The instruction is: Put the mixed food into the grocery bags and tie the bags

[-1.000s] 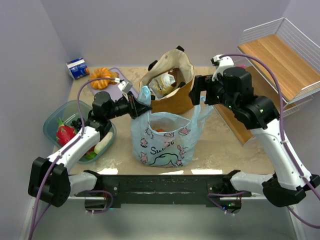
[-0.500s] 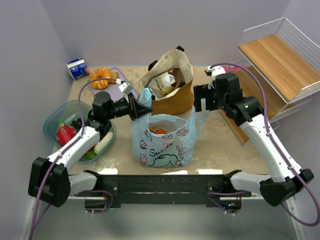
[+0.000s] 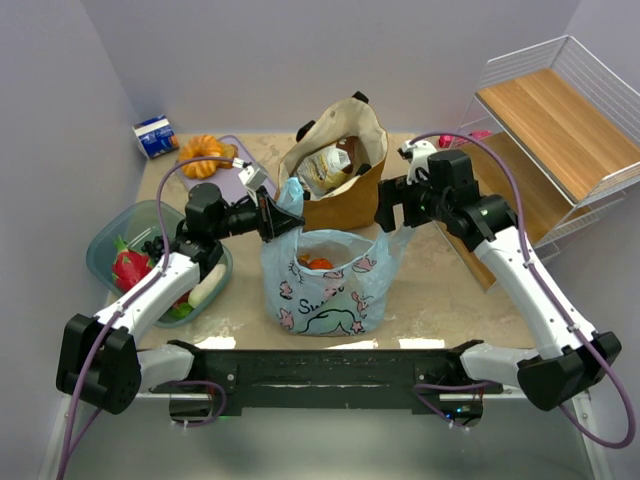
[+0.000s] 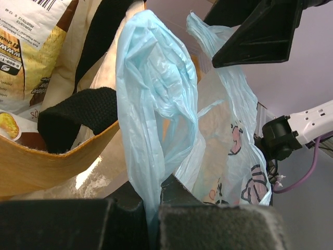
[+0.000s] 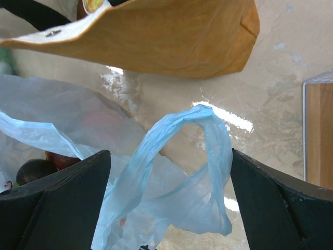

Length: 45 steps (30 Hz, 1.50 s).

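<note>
Left gripper — clamped on one handle of the light-blue bag, by the paper bag. Right gripper — spread wide, the other handle looped between its fingers.

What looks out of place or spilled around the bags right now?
Nothing stands out. The blue plastic bag sits upright with fruit inside, left jaws shut on one handle, the other handle loose between the open right jaws. No spill on the table.
</note>
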Each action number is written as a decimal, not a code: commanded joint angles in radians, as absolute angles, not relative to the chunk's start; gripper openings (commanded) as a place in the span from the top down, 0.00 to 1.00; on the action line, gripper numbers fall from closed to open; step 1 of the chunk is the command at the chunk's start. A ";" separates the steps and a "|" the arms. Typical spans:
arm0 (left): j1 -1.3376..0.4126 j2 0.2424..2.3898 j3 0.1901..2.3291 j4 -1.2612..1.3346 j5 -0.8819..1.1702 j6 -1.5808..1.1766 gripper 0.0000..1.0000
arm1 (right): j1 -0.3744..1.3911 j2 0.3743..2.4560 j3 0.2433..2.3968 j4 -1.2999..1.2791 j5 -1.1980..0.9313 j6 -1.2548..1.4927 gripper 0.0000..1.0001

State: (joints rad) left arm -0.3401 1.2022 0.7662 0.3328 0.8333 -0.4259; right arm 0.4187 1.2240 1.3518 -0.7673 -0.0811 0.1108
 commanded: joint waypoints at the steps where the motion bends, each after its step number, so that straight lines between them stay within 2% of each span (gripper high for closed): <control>1: -0.330 1.197 0.767 0.350 0.848 -0.410 1.00 | 0.416 1.210 1.304 -0.749 -0.135 0.097 0.01; 4: -0.330 1.197 0.765 0.350 0.841 -0.411 1.00 | 0.416 1.210 1.270 -0.723 -0.149 0.118 0.04; 6: -0.330 1.195 0.762 0.350 0.825 -0.422 1.00 | 0.416 1.200 1.261 -0.700 -0.146 0.147 0.20; 7: -0.328 1.190 0.759 0.351 0.818 -0.428 1.00 | 0.414 1.190 1.262 -0.693 -0.134 0.161 0.31; 8: -0.328 1.181 0.753 0.354 0.792 -0.452 1.00 | 0.414 1.168 1.266 -0.680 -0.115 0.191 0.47; 10: -0.316 1.169 0.741 0.371 0.756 -0.485 1.00 | 0.414 1.143 1.295 -0.673 -0.046 0.239 0.70; 11: -0.308 1.149 0.735 0.376 0.746 -0.527 1.00 | 0.416 1.129 1.310 -0.679 0.033 0.253 0.87; 14: -0.270 1.105 0.697 0.431 0.707 -0.631 1.00 | 0.416 1.085 1.406 -0.730 0.180 0.301 1.00; 21: -0.256 1.016 0.598 0.480 0.609 -0.759 1.00 | 0.416 1.019 1.408 -0.759 0.360 0.327 1.00; 27: -0.273 1.045 0.626 0.466 0.679 -0.710 1.00 | 0.416 1.008 1.301 -0.709 0.290 0.287 1.00; 33: -0.458 1.129 0.810 0.298 0.773 -0.460 1.00 | 0.417 0.954 1.166 -0.436 -0.101 0.204 1.00; 38: -0.502 1.261 0.922 0.235 0.917 -0.414 1.00 | 0.436 0.953 1.118 -0.301 -0.407 0.173 1.00; 42: -0.515 1.392 1.029 0.089 0.962 -0.365 1.00 | 0.477 0.980 1.095 -0.264 -0.529 0.132 1.00; 45: -0.526 1.466 1.083 0.029 1.001 -0.338 1.00 | 0.547 1.017 1.094 -0.284 -0.531 0.089 1.00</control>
